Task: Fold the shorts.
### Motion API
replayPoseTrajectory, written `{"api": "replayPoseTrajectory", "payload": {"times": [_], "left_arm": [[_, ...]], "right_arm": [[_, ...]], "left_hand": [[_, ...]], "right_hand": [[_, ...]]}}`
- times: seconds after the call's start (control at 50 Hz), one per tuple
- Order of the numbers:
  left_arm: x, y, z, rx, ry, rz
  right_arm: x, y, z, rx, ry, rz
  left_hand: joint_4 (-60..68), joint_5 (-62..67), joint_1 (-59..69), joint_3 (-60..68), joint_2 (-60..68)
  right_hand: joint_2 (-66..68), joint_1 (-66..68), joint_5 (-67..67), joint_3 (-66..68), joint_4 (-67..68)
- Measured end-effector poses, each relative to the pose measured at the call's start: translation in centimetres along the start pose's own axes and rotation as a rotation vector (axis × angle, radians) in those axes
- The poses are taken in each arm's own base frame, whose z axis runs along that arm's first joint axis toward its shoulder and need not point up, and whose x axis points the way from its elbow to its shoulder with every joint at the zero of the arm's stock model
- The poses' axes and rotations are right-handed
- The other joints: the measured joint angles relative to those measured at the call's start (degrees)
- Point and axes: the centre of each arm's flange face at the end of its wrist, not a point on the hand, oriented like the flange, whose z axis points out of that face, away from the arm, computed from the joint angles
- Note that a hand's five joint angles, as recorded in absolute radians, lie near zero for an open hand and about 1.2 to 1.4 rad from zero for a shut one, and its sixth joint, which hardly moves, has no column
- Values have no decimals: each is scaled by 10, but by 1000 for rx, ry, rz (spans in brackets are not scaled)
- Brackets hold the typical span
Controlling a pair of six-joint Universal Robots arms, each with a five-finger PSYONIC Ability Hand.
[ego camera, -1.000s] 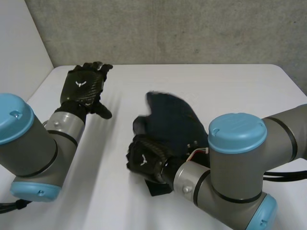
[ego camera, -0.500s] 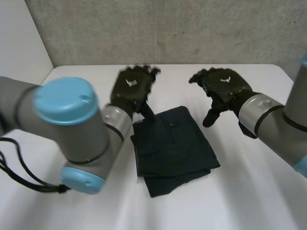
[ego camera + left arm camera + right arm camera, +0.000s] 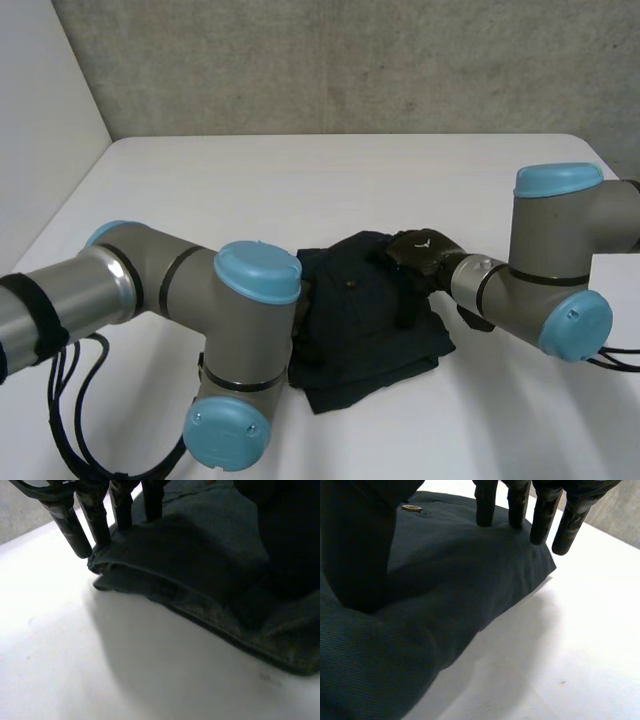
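Right hand (image 3: 422, 250) is now down on the shorts (image 3: 365, 330). Half a second back it hung clear above the worktop (image 3: 300, 180) at the packet's 1 o'clock. Now its straight fingers (image 3: 485, 505) rest on the cloth near the 2 o'clock edge, thumb flat on the fabric beside the button (image 3: 411, 508). Open, pressing, nothing pinched.

Left hand (image 3: 96, 522), same story: it was off the cloth at 11 o'clock; now fingers straight, tips on the rolled folded edge, gripping nothing. Left arm (image 3: 255, 285) covers the packet's 9 o'clock side in the head view, so the exact spot on that edge is a guess.

Shorts sit mid-worktop, folded into a compact stacked rectangle, same place as before.

My read: folding looks done and this is the flatten pass. A lower layer pokes out at 6 o'clock and the left edge is puffy, so both may need a press before release.
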Motion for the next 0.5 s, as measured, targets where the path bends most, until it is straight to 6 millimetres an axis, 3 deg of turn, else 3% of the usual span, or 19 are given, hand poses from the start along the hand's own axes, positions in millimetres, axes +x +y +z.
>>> {"api": "replayPoseTrajectory", "payload": {"times": [0.06, 0.18, 0.26, 0.3, 0.32, 0.34, 0.36, 0.5], "left_arm": [[-3, -16, -6, 46, -1, -10], [-18, -76, -37, 219, -12, -54], [-46, -127, -69, 369, -52, -105], [-46, -127, -69, 369, -52, -105], [-56, -140, -78, 411, -69, -120], [-80, -164, -98, 488, -107, -146], [-91, -173, -106, 514, -120, -152], [-131, -189, -136, 529, -136, -155]], "right_arm": [[1, -10, -6, 23, 11, -23], [10, -52, -35, 155, 100, -44], [25, -98, -72, 328, 280, 1], [25, -98, -72, 328, 280, 1], [29, -111, -85, 378, 334, 20], [36, -134, -114, 471, 441, 59], [37, -141, -125, 496, 477, 71], [38, -150, -158, 481, 555, 93]], "left_hand": [[0, 0, 0, 0, 0], [0, 0, -2, 0, 0], [0, -2, -2, 0, 0], [0, -2, -2, 0, 0], [0, -2, -2, 0, 0], [0, -2, -2, 0, 0], [0, -2, -2, 0, 0], [0, -2, -2, 0, 0]], "right_hand": [[0, 0, 0, 0, 0], [0, 0, 0, 0, 0], [0, 0, 0, 0, 0], [0, 0, 0, 0, 0], [0, 0, 0, 0, 0], [0, 0, 0, 0, 0], [0, 0, 0, 0, 0], [0, 0, 0, 0, 0]]}}
